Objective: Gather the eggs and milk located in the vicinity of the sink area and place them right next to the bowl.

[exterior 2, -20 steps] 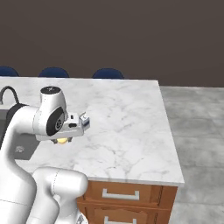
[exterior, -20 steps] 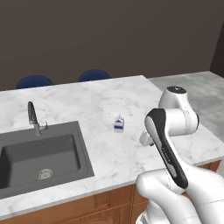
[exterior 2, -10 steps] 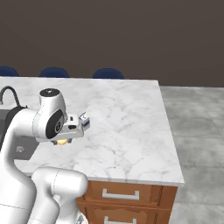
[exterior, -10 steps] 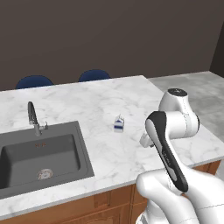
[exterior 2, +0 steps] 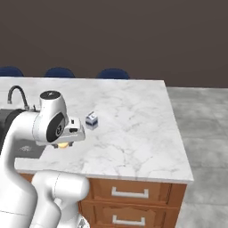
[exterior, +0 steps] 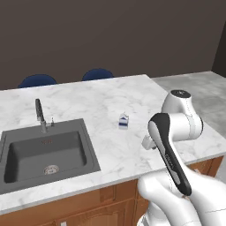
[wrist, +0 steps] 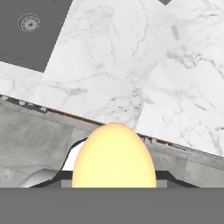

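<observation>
I see little change since a second ago: my gripper (exterior 2: 63, 143) stays clamped on the pale-yellow egg (wrist: 113, 155) above the marble counter (exterior: 101, 101). White blue-labelled milk carton (exterior: 124, 120) stands at the dark sink's (exterior: 44, 152) three o'clock.

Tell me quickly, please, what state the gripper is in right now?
Gripper: closed on the egg, held up over the marble counter.

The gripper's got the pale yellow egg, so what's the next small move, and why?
Probably carry the pale yellow egg onward above the white marble counter, keeping the gripper shut. The egg sits clamped between the fingers and off the counter, and no bowl is in view to set it beside.
</observation>
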Robot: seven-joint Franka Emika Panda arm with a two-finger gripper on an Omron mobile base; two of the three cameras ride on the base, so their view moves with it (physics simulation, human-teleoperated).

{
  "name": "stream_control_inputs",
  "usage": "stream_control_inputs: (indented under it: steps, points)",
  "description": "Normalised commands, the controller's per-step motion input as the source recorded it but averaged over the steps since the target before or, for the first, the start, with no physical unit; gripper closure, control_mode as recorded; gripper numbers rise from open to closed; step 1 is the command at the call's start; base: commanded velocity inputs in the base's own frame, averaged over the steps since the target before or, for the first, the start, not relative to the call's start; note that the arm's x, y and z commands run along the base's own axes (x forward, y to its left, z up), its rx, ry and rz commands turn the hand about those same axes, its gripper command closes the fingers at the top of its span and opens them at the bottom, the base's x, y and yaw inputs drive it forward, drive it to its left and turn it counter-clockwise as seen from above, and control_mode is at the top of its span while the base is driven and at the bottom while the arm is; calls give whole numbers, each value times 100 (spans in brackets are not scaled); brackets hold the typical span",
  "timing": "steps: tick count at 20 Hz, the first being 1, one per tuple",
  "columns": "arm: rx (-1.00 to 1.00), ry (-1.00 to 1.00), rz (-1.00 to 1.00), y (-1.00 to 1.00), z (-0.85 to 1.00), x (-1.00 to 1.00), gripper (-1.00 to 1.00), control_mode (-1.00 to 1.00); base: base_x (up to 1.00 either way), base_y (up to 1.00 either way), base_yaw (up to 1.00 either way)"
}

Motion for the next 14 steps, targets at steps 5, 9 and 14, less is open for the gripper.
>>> stream_control_inputs:
  steps: [5, 9, 14]
  points:
    - [0, 0, 0, 0, 0, 0, 100, 100, -31, 96, 1]
    - [0, 0, 0, 0, 0, 0, 100, 100, -3, 100, 11]
    - [0, 0, 0, 0, 0, 0, 100, 100, -4, 100, 14]
